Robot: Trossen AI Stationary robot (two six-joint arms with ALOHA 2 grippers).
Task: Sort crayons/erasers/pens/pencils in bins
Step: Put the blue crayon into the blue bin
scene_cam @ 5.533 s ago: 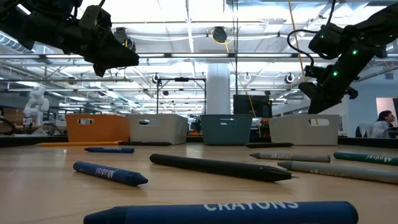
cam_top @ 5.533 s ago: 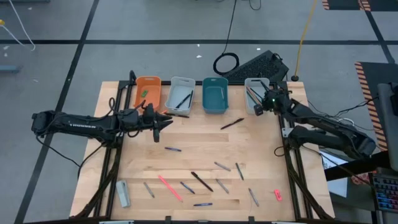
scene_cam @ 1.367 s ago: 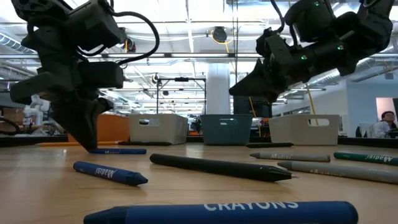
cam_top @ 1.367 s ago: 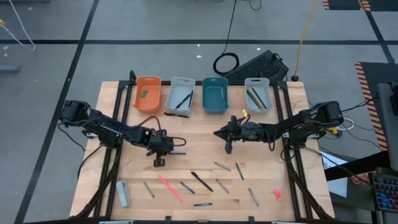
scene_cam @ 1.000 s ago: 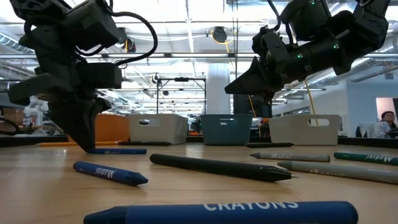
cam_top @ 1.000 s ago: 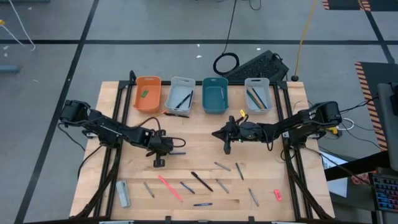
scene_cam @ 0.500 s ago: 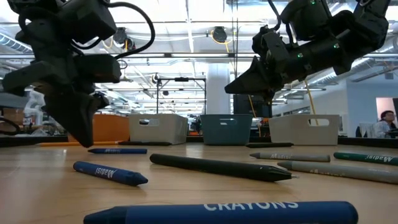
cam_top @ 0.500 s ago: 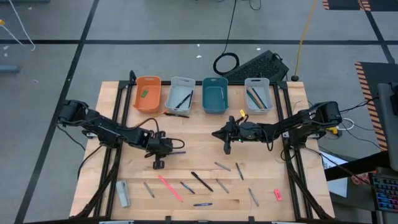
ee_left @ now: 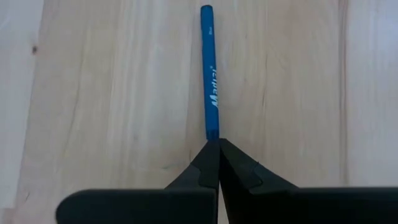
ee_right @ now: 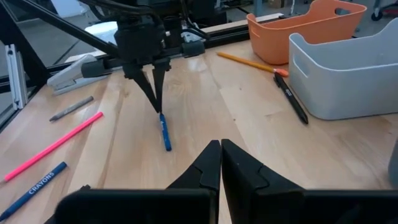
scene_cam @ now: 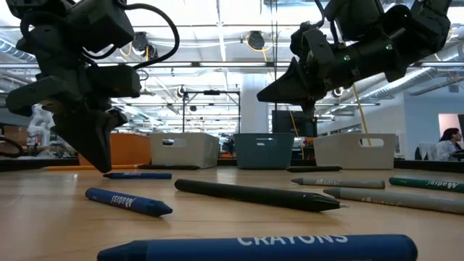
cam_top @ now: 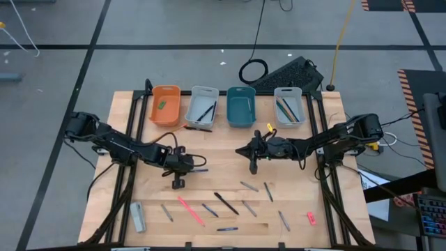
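A blue crayon (cam_top: pixel 198 169) lies on the wooden table left of centre. My left gripper (cam_top: pixel 184 167) stands over the crayon's end and is shut but not gripping it. My right gripper (cam_top: pixel 242 150) hovers shut and empty above the table's middle, pointing toward the left arm. Along the far edge stand the bins: orange (cam_top: pixel 166 95), grey-white (cam_top: pixel 203 92), teal (cam_top: pixel 241 94) and grey-white (cam_top: pixel 288 93). A green eraser (cam_top: pixel 161 104) lies in the orange bin. A pink-red eraser (cam_top: pixel 311 218) lies at the near right. My left gripper's fingertips (ee_right: pixel 158 106) are shut at the blue crayon's end toward the table's left edge (ee_left: pixel 212 134), and they hide the very end. The fingers come from above, pointing down. The rest of the crayon (ee_right: pixel 165 137) lies flat on the table, stretching toward the right edge.
Loose sticks lie across the near half: a pink one (cam_top: pixel 189 209), a dark pen (cam_top: pixel 226 203), several grey ones and a blue crayon (cam_top: pixel 226 229). A yellow pencil and a dark pen (cam_top: pixel 198 127) lie in front of the bins. A grey stapler (cam_top: pixel 138 216) sits near left.
My right gripper has risen a little and moved far toward the left arm, still shut. My left gripper has come down to the blue crayon's end and shut; the crayon still lies on the table.
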